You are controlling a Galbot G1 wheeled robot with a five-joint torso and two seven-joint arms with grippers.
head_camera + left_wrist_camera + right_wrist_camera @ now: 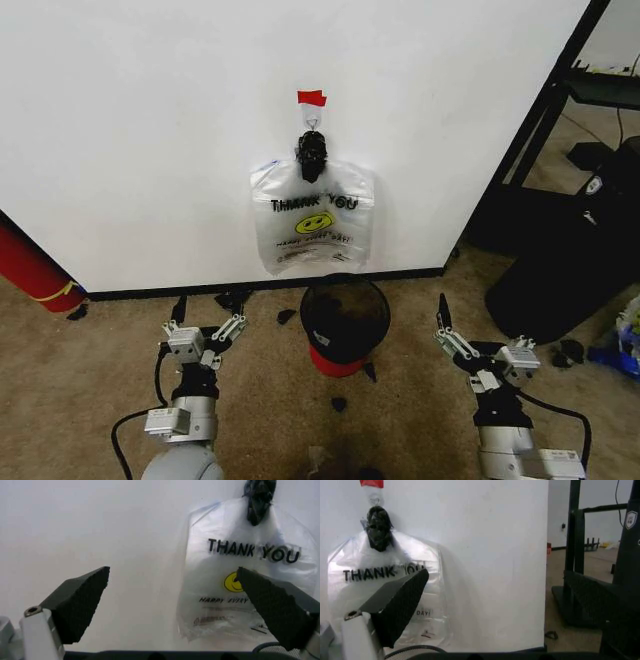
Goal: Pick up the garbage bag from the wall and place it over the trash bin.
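Head view: garbage bag (314,228) hanging flat against white wall (150,120), bunched at a black knot (312,155) under a hook (312,120) and red tape piece (311,97). Black mesh trash bin (345,318) with red base on carpet directly below, just beside the baseboard, unlined. Left gripper (205,318) low and left of the bin, fingers spread wide, holding nothing. Right gripper (447,335) low and right of the bin, well apart from the bag; wide open. Bulky black bin (570,255) off to the right.

Left wrist view: bag (240,581) ahead against the wall, "THANK YOU" print and yellow smiley visible; left gripper (175,607) wide open, empty, pointed toward the bag's lower edge but apart from it.

Right wrist view: bag (370,562) under knot (379,528); both fingers (395,605) visible, nothing held.

Handling judgement: thin film, very light, limp, slippery, easy to tear. Best grip likely the gathered plastic just below the knot, then lift up off the hook rather than pull outward.
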